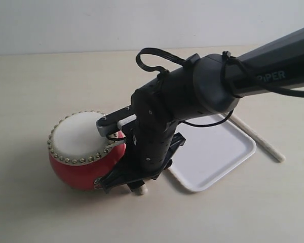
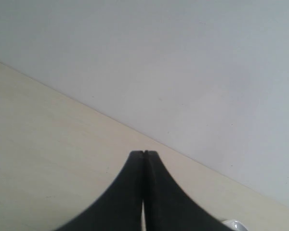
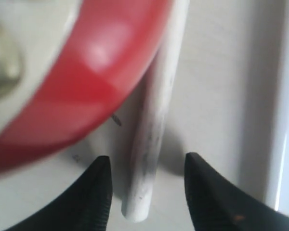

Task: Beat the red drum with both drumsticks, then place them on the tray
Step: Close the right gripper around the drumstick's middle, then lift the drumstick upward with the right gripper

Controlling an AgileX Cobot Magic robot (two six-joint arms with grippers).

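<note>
The red drum (image 1: 83,152), with a cream skin and gold studs, stands left of the white tray (image 1: 228,152). One drumstick (image 1: 140,190) lies on the table against the drum's right side, and only its end shows under the right arm. My right gripper (image 1: 131,186) is down at that end. In the right wrist view it (image 3: 147,158) is open, with the stick (image 3: 151,125) lying between its fingers untouched and the drum (image 3: 86,72) close beside. The second drumstick (image 1: 258,139) lies on the table beyond the tray's far right edge. My left gripper (image 2: 143,153) is shut, with nothing visibly held, over bare table.
The right arm (image 1: 218,86) stretches from the upper right across the tray's far-left corner. A tray rim (image 3: 284,120) runs close beside the right gripper. A pale wall (image 2: 183,57) stands behind the table. A small white object (image 2: 233,225) peeks in at the left wrist view's edge.
</note>
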